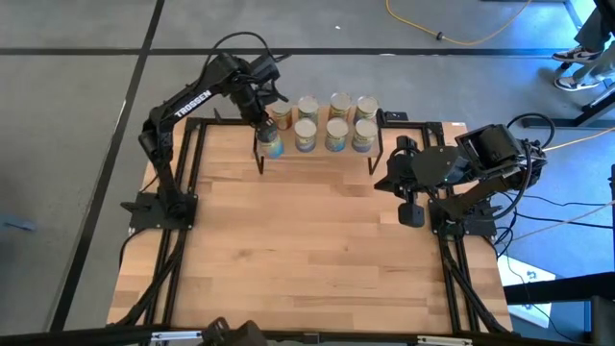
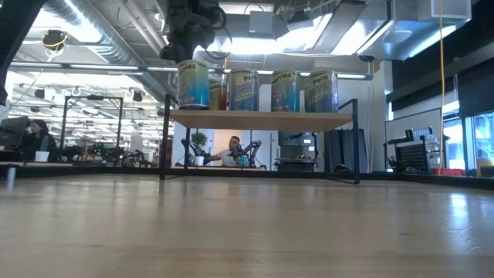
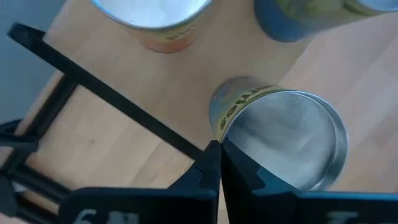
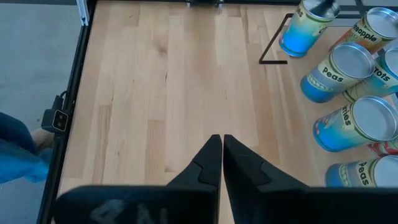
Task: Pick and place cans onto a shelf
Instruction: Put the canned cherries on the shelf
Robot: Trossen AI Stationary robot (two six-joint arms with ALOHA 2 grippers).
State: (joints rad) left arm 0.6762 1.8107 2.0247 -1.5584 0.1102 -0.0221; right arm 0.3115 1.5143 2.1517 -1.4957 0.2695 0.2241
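Several cans stand upright in two rows on the light-wood shelf (image 1: 320,151) at the table's far side, as the low view (image 2: 262,118) shows. My left gripper (image 1: 264,125) is shut and points down just above the front-left can (image 1: 274,144), over the far-left part of its silver top (image 3: 292,134). My right gripper (image 1: 411,216) is shut and empty, over the table near its right edge; its wrist view (image 4: 217,140) shows bare tabletop ahead and the cans (image 4: 348,62) to one side. My left gripper's shut fingers (image 3: 208,165) stand at the rim of the front-left can's top (image 3: 233,134), coming from above. I cannot tell whether they touch it. The can stands upright on the shelf (image 3: 199,74).
The shelf's thin black legs (image 1: 259,161) stand on the tabletop. The wide wooden tabletop (image 1: 307,250) lies in front of the shelf, with black rails (image 1: 183,221) along both sides. A person (image 2: 231,150) sits in the room beyond the table.
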